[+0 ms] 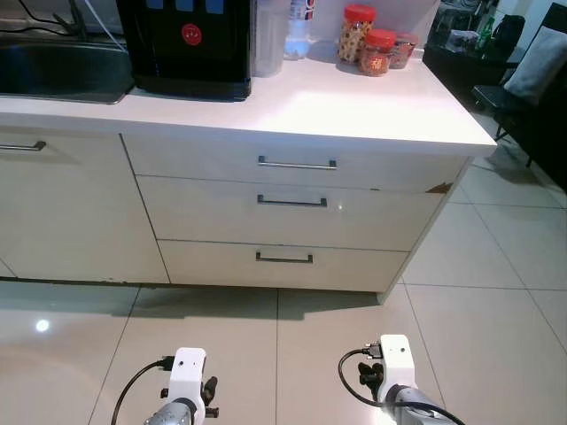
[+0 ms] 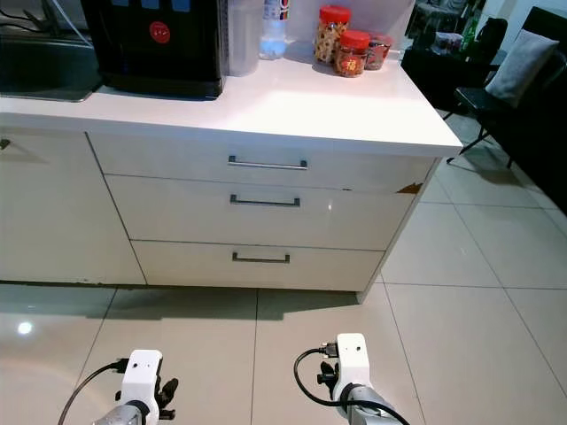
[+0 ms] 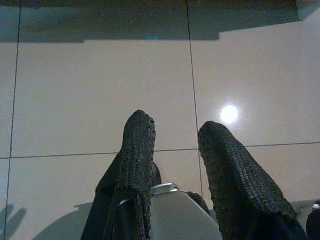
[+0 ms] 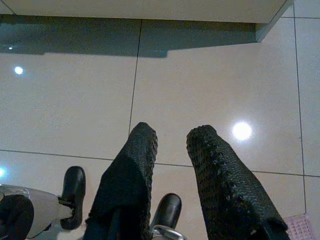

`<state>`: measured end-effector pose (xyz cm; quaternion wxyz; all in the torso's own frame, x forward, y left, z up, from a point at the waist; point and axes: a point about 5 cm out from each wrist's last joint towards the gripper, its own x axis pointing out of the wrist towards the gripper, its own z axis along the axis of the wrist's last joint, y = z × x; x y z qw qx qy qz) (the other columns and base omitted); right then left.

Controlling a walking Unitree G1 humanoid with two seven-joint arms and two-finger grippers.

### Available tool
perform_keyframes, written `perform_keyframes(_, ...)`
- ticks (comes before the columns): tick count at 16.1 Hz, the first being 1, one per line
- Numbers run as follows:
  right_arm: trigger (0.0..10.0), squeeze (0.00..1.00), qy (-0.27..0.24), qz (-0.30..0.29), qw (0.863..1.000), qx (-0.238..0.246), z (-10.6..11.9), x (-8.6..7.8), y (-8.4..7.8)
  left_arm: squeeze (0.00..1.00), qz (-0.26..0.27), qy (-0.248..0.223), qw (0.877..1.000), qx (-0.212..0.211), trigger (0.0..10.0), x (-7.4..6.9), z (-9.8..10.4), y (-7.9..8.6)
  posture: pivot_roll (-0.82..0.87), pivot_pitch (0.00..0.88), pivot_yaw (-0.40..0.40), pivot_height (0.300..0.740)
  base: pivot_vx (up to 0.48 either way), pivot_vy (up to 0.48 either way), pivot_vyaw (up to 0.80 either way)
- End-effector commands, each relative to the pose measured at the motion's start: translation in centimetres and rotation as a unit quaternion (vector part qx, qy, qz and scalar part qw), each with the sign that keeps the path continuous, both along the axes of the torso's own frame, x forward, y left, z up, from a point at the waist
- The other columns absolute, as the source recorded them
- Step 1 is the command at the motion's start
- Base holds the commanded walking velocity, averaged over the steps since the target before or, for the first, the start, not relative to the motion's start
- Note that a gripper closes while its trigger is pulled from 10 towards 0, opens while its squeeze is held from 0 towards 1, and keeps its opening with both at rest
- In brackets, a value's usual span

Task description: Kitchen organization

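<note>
Left claw (image 3: 175, 132), right claw (image 4: 172, 135) parted over glossy tiled floor (image 1: 496, 292); white counter (image 1: 354, 106) ahead

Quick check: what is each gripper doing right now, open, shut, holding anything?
Left gripper: open, holding nothing, hanging over the floor tiles.
Right gripper: open, holding nothing, also low.

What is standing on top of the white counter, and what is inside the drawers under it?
On the counter: a black dispenser, a clear bottle and red-lidded jars. All three drawers are shut, so their contents are hidden.
</note>
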<state>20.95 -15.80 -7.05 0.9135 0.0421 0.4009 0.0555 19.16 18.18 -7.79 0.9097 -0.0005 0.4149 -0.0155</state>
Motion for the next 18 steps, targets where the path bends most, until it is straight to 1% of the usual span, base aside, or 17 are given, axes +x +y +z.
perform_keyframes(1,10.0,0.00,0.002,-0.001,1.000,-0.004,0.02,0.03,-0.28,0.00,0.005,-0.003,1.000,-0.006,10.0,0.23,0.11,-0.07,0.21,0.000,-0.070,0.740,0.000,0.000,0.00)
perform_keyframes(4,10.0,0.00,0.002,-0.004,1.000,-0.003,0.00,0.01,-0.29,0.00,0.009,0.002,1.000,-0.007,10.0,0.05,0.00,0.01,0.21,0.000,-0.067,0.740,0.000,0.000,0.00)
perform_keyframes(6,10.0,0.00,0.002,-0.005,1.000,-0.002,-0.03,-0.04,-0.24,0.00,0.011,0.004,1.000,-0.007,10.0,0.01,-0.02,0.10,0.21,0.000,-0.066,0.740,0.000,0.354,0.00)
perform_keyframes(18,10.0,0.00,0.003,-0.007,1.000,0.002,-0.08,-0.13,-0.13,0.00,0.015,0.009,1.000,-0.004,10.0,-0.13,-0.08,0.38,0.21,0.000,-0.064,0.740,0.000,0.480,0.00)
